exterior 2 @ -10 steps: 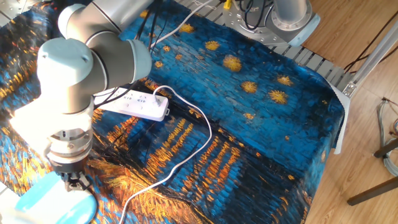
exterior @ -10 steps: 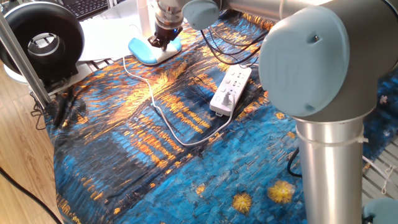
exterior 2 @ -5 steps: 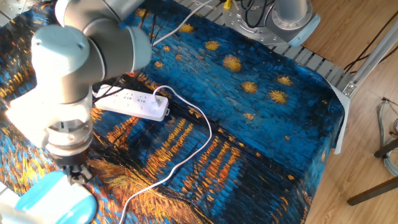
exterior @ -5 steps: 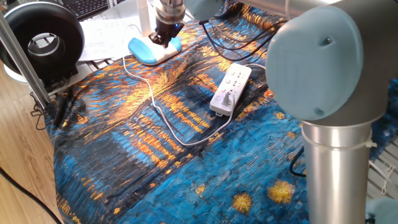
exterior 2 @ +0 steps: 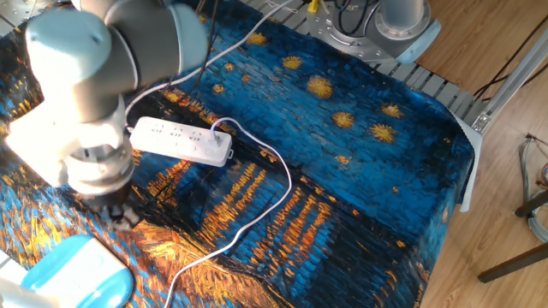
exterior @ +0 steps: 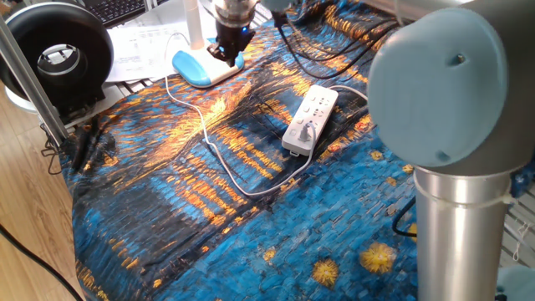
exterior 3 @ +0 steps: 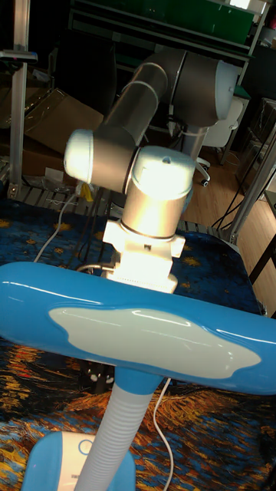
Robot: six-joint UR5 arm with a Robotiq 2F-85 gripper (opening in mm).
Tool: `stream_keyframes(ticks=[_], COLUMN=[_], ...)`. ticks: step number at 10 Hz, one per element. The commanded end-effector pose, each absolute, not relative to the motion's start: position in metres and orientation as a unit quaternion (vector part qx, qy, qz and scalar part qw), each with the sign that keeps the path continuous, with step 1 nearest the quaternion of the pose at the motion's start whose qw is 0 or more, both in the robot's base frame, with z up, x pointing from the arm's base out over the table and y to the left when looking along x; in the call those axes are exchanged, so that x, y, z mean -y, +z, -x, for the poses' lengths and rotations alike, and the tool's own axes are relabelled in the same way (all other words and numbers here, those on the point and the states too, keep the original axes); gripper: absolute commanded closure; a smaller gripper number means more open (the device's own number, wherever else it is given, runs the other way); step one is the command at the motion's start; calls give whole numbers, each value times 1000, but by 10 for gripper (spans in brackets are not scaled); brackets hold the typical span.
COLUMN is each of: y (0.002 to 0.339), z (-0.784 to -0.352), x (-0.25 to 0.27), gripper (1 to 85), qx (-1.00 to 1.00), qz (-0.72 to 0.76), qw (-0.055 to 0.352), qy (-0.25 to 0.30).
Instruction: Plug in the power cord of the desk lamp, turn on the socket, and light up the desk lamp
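Note:
The desk lamp's light-blue and white base [exterior: 203,68] sits at the far edge of the painted cloth. Its blue head [exterior 3: 146,330] with a white panel and its white stem [exterior 3: 115,430] fill the tall view. My gripper [exterior: 230,52] hangs just above the right end of the base, fingers together and holding nothing; from the other side the gripper [exterior 2: 121,214] is up and right of the lamp base [exterior 2: 73,274]. The thin white power cord [exterior: 209,138] loops across the cloth to the socket [exterior: 311,119], and the cord's plug [exterior 2: 224,128] sits in the socket's [exterior 2: 180,141] end outlet.
A black ring-shaped device [exterior: 54,54] stands at the back left beside a metal post [exterior: 29,75]. Papers [exterior: 142,46] lie behind the lamp. Black cables [exterior: 318,50] run behind the socket. My arm's large joint [exterior: 451,84] blocks the right foreground.
The gripper has lifted off the lamp base and shifted a little toward the socket side. Lamp, cord and socket have not moved.

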State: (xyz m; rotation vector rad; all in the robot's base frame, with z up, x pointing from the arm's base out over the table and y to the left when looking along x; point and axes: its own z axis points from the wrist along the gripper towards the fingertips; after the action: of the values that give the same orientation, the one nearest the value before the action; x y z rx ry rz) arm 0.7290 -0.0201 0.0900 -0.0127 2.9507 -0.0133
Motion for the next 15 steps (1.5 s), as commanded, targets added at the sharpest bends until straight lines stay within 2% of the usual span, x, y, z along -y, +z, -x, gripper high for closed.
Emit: stream_keyframes(ticks=[1,4,6,10,15], y=[116,138,150,150,150], z=[-695,-676,-677,-676,-689], x=[13,10,7,6,8], gripper=[843,843,843,843,843], qx=[-997,-997,-996,-996,-995], qz=[-5,-20,-22,-25,-37], qw=[76,64,71,64,77], qy=[19,43,52,49,45])
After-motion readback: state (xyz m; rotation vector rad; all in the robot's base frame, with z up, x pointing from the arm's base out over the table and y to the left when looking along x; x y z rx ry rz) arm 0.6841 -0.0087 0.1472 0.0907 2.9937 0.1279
